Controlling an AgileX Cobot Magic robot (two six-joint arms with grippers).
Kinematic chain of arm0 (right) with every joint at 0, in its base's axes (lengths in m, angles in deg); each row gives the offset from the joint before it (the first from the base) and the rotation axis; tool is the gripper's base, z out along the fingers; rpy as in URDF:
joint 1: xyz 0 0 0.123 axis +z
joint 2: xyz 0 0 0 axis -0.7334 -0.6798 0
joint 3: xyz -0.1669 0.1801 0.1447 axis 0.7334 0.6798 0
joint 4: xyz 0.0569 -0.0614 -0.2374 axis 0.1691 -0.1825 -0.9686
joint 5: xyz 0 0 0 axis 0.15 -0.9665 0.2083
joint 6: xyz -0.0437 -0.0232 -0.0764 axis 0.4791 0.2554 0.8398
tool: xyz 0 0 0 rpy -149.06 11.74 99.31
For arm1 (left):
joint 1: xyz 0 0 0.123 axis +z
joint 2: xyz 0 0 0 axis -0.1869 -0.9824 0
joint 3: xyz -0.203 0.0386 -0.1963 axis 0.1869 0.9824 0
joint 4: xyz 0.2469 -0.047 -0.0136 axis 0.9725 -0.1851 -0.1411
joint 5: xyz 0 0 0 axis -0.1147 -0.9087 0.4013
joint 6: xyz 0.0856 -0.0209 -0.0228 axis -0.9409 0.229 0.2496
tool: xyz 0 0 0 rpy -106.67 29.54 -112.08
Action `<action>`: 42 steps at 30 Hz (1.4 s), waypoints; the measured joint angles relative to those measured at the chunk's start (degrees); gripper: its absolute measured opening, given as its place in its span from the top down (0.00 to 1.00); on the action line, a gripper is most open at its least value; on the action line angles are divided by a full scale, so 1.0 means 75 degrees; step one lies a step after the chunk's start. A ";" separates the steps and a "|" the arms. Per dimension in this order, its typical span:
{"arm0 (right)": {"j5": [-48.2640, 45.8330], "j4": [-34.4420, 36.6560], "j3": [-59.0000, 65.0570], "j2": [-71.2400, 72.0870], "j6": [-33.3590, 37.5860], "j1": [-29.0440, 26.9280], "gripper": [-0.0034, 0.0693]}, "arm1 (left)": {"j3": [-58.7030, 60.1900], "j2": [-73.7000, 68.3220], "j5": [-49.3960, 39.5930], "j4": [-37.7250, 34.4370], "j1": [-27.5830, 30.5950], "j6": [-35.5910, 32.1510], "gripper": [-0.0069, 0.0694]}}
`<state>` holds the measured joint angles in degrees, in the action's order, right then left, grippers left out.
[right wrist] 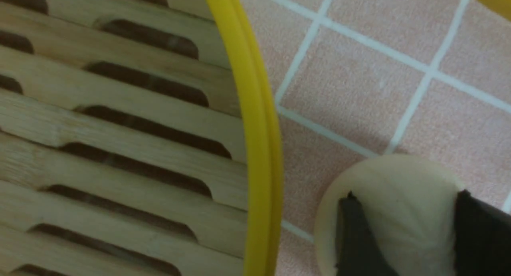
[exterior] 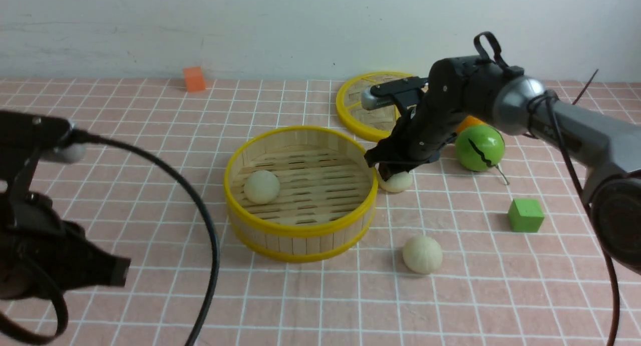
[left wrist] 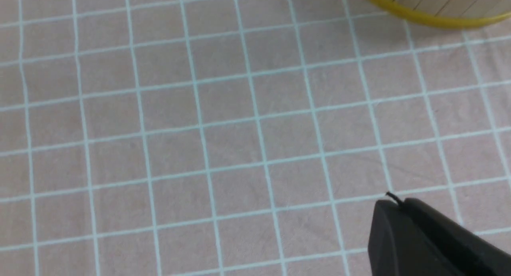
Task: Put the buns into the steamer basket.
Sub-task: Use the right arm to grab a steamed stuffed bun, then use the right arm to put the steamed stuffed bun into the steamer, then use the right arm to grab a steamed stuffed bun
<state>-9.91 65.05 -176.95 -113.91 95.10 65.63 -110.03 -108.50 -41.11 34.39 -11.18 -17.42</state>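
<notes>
Cream-white and faintly pleated, one bun [right wrist: 411,212] sits between the fingers of the right gripper [right wrist: 402,196], its jaws set to either side of it; whether they have closed firmly on it, or whether it has left the bench [exterior: 320,306], cannot be told. It is just outside the steamer basket [exterior: 300,229], beside the rim on the side facing the bench's right edge.

The left gripper [left wrist: 395,200], its jaws shut, hangs over the bench's left side, well apart from the buns.

The basket, a shallow bamboo tub with yellow rims and a slatted floor, stands upright near the middle of the bench. Inside, a second bun [exterior: 262,187] rests on the slats, toward the wall nearest the bench's left edge. A third bun [exterior: 422,255] lies on the pale-lined tile pattern of the bench, nearer its front edge than the bun at the right jaws, and apart from the basket.

Behind the right gripper, a flat woven lid [exterior: 368,108] with yellow spokes lies toward the far edge. A glossy green fruit [exterior: 479,147] rests toward the right edge, with an orange object [exterior: 469,122] partly hidden behind it. Nearer the front edge than the fruit is a green block [exterior: 526,215]. At the far edge, left of the basket, stands an orange block [exterior: 194,79], before a pale wall [exterior: 280,30].
</notes>
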 joint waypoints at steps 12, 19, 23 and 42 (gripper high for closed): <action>-0.1128 0.0079 -0.1073 0.0709 0.0588 0.0142 0.93 | 0.1175 0.0000 0.0688 0.1889 0.0000 0.2435 0.92; -0.1185 0.0635 -0.1402 0.0639 0.1151 0.1328 0.93 | 0.1184 0.0009 0.1132 0.1993 0.0000 0.2789 0.92; -0.0848 0.0125 -0.1394 -0.0037 0.1249 0.1793 0.89 | 0.1174 0.0009 0.1027 0.1977 0.0000 0.2798 0.92; -0.1812 -0.0594 0.0099 0.2785 0.0060 0.1449 0.07 | 0.1134 0.0165 0.0577 0.1587 0.0000 0.2613 0.92</action>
<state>-23.50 60.59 -176.20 -93.02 95.55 76.49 -101.52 -107.26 -36.79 46.29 -11.18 2.18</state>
